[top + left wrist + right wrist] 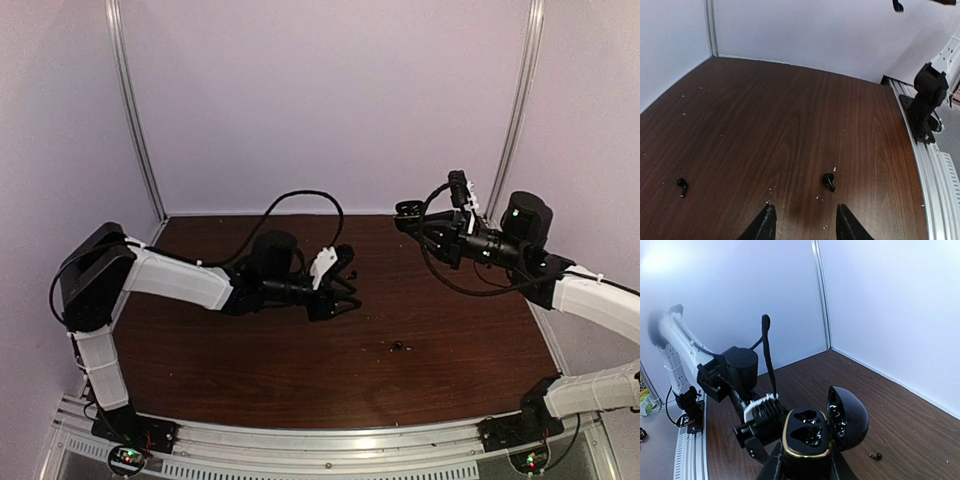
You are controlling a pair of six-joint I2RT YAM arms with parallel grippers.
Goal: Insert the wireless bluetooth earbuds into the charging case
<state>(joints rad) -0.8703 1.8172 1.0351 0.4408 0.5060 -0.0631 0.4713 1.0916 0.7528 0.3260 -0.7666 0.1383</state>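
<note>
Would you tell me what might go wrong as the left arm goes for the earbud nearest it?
The black earbud is tiny and lies ahead of the open left gripper, so closing may flick it away. The charging case, held open in the right gripper, has small sockets, so insertion could miss.

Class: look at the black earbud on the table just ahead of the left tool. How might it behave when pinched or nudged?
The earbud looks tiny, so it is probably light and easily flicked away. Its rounded head and short stem suggest it would pivot when nudged. Its smooth shell may slip from a pinch.
</note>
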